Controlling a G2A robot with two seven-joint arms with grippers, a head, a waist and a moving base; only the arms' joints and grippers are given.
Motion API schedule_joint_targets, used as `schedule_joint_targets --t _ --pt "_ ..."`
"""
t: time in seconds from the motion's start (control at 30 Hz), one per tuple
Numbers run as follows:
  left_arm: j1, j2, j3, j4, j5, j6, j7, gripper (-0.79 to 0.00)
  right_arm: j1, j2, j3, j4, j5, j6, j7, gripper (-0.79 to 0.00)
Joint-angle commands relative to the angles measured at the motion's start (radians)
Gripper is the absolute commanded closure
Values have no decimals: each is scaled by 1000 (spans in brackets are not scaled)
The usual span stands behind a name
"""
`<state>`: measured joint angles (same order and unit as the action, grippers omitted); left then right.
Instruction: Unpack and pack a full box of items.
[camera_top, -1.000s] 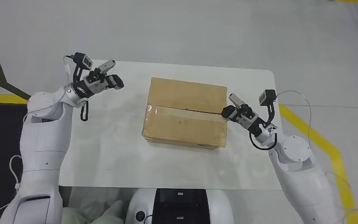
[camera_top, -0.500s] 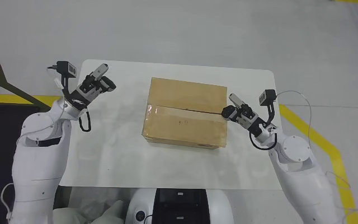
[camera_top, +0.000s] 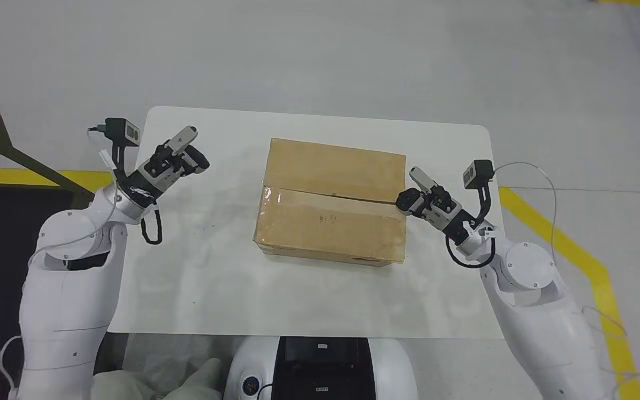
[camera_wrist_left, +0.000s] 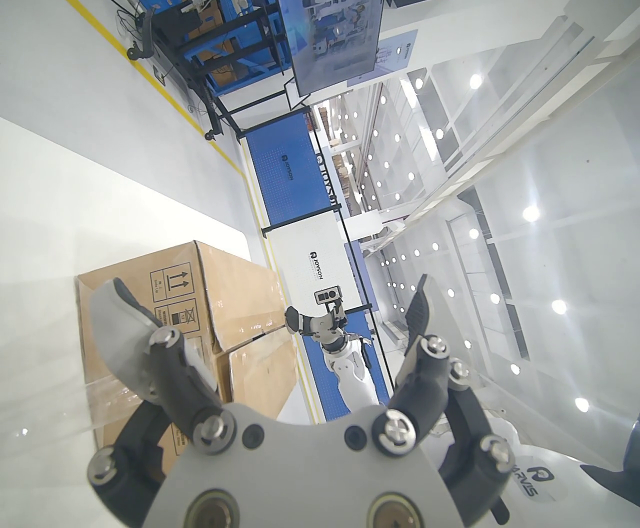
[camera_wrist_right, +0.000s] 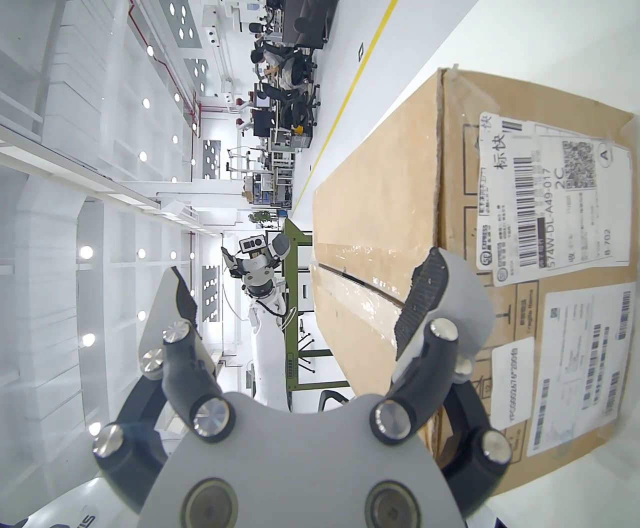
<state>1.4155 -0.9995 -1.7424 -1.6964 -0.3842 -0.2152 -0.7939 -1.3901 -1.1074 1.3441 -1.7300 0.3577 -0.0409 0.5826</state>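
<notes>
There is one cardboard box (camera_top: 333, 200), and it stands on one white counter (camera_top: 200, 270). The top of the box has two flaps, a far flap (camera_top: 335, 168) and a near flap (camera_top: 330, 228). One strip of clear tape (camera_top: 330, 198) runs along the seam between them. The right end of the box carries three white printed labels (camera_wrist_right: 545, 200). There are two robot hands, the left hand (camera_top: 193, 147) and the right hand (camera_top: 407, 187), and each has two fingers.

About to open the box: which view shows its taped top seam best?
Top view: the taped seam runs whole across the cardboard box. Right wrist view shows it obliquely; left wrist view catches one end.
</notes>
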Motion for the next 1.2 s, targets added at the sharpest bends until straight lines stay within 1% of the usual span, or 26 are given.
schedule_joint_targets --t 0.0,0.13,0.23,0.33,0.43,0.5,0.6,0.67,0.77,0.87,1.03,1.17 --pt "0 0 0 0 0 0 0 -785 0 0 0 0 0 0 0 -785" --pt "17 -5 15 -17 18 10 75 -785 0 0 0 0 0 0 0 -785" --pt "55 -6 8 -56 47 25 121 -785 0 0 0 0 0 0 0 -785" --pt "123 -9 -15 -115 49 35 169 -785 0 0 0 0 0 0 0 -785" --pt "204 -15 -45 -187 0 37 213 -785 0 0 0 0 0 0 0 -785" --pt "261 -19 -69 -245 -69 20 218 -785 0 0 0 0 0 0 0 -785" --pt "342 -24 -118 -303 -100 -5 232 -785 0 0 0 0 0 0 0 -785" --pt "385 -27 -146 -328 -92 -23 248 -785 0 0 0 0 0 0 0 -785" --pt "434 -34 -162 -340 -82 -40 286 -785 0 0 0 0 0 0 0 -785" --pt "467 -39 -154 -331 -77 -40 296 -785 0 0 0 0 0 0 0 -785" --pt "509 -47 -125 -302 -47 -84 301 -785 0 0 0 0 0 0 0 -785" --pt "539 -53 -87 -283 -17 -102 307 -785 0 0 0 0 0 0 0 -785"
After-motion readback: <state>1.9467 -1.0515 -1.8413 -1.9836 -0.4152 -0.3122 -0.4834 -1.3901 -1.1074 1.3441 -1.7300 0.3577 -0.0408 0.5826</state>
